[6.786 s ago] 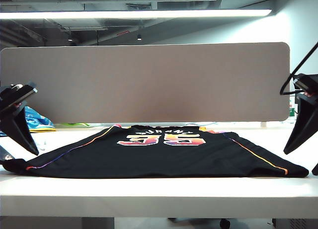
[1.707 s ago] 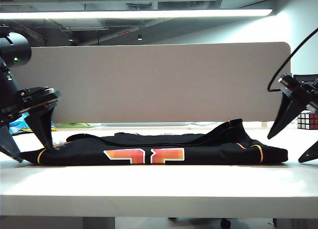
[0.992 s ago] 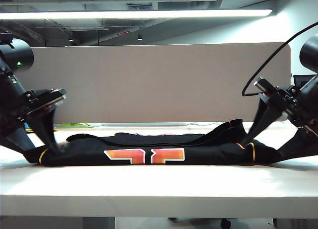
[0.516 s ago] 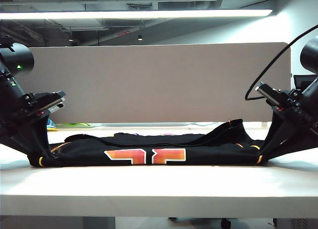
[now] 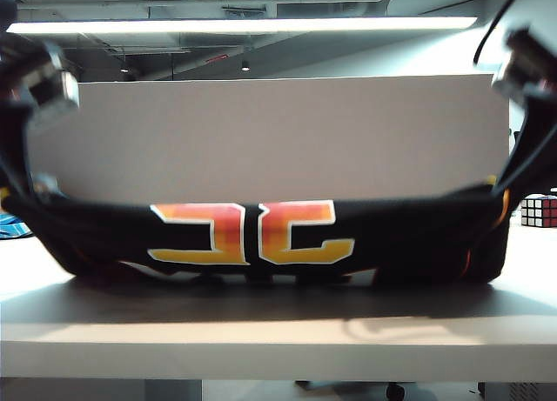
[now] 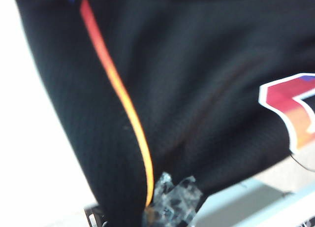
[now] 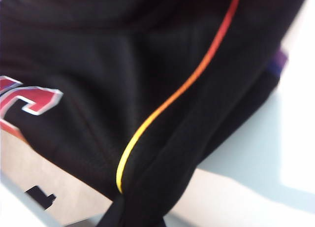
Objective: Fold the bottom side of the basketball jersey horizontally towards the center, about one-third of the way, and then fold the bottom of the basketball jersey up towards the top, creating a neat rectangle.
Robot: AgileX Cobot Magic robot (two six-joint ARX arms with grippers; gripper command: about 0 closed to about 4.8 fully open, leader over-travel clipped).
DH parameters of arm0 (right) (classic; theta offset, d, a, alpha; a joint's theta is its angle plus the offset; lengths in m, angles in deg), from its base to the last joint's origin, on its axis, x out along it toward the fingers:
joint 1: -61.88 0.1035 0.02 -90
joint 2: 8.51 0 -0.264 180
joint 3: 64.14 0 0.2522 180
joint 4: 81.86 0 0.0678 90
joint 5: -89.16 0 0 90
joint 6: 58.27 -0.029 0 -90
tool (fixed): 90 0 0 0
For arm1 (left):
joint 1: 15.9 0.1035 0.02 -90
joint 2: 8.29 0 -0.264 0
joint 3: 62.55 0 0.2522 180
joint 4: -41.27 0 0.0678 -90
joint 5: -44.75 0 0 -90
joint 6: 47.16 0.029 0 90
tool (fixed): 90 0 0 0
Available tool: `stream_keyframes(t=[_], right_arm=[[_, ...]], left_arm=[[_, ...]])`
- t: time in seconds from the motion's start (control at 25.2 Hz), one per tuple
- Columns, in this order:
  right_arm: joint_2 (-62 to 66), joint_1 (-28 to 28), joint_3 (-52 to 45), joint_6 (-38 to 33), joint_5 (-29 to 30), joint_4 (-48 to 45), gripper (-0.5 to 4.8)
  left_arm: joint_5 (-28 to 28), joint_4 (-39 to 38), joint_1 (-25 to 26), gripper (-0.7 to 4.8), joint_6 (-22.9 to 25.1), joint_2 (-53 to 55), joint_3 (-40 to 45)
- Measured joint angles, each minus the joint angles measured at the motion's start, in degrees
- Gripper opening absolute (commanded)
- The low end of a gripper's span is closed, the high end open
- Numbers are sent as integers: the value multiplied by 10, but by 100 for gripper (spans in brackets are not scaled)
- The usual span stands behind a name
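Much of both arms is blurred or cut off by the edges of the exterior view, so the fingers themselves cannot be made out there. In the wrist views the black cloth fills nearly everything; only a crumpled, tape-wrapped tip shows at the left gripper (image 6: 170, 205), and the right gripper (image 7: 135, 212) is a dark shape buried in the fabric.

Behind the table (image 5: 278, 331) stands a wide grey partition board (image 5: 270, 131), with a bright strip light (image 5: 244, 24) above it. A Rubik's cube (image 5: 538, 211) sits at the far right of the table, and a scrap of light blue cloth (image 5: 10, 229) peeks out at the far left, mostly hidden by the jersey.

The basketball jersey (image 5: 261, 236) hangs lifted between the two grippers as a broad black band, sagging in the middle, its lower fold resting on the table. The orange-yellow, white-outlined numerals face the camera upside down. Thin orange-to-yellow piping runs down the cloth near each end. The fingers of the left gripper are closed on the jersey's left end, those of the right gripper on its right end.
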Motion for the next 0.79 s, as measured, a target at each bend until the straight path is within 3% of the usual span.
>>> stream_keyframes(t=[0.2, 0.48, 0.79], right_arm=[[-81, 0, 0, -9, -6, 20, -8], [-45, 0, 12, -86, -32, -131, -8], [154, 0, 167, -100, -61, -242, -8]], left_arm=[[1, -1, -15, -6, -15, -90, 1], [12, 185, -14, -6, -69, -63, -3], [55, 381, -13, -6, -97, 44, -21]])
